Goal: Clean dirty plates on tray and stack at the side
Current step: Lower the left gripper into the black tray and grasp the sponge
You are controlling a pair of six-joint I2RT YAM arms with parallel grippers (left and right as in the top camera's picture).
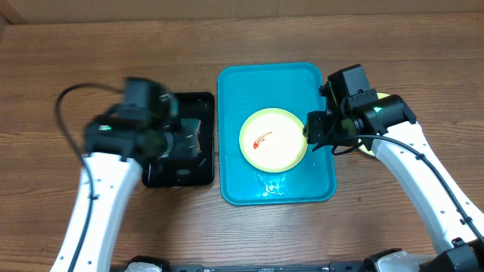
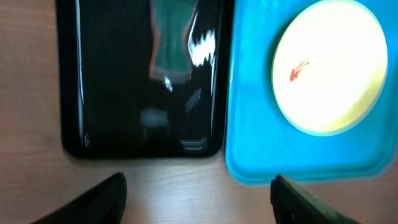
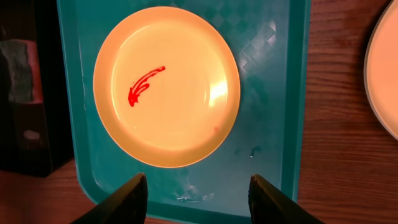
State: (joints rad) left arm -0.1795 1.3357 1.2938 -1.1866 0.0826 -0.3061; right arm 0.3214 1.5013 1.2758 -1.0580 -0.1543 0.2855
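You had one pale yellow-green round plastic plate point(image 1: 272, 140) lying flat in the middle of the large turquoise plastic tray point(image 1: 234, 83), its red smear point(image 3: 144, 84) left of centre. A second pale plate point(image 3: 385, 68) sat on the wooden table just beyond the tray's right rim, mostly out of frame.

Your right gripper point(image 3: 196, 186) hung over the tray's right edge, fingers spread and empty. The dirty plate lay immediately to its left in the overhead view, and just ahead of the fingertips in the wrist view. That was clearly the nearer arm.

Your left gripper point(image 2: 199, 193) was released too, with nothing between its fingers. It was poised over the glossy black rectangular tray point(image 2: 124, 93), which sat just beside the turquoise one. A green-and-pink sponge-like pad point(image 2: 171, 56) lay in it ahead of the claw, though it was too blurred to be sure.

The plate was round, so it offered no long axis to line up on. The tray's long side ran away from you. My guess is that the next move called for the left claw to reach forward to the pad while the right one steadied the plate's near rim.

No brand, label or writing could be read anywhere.
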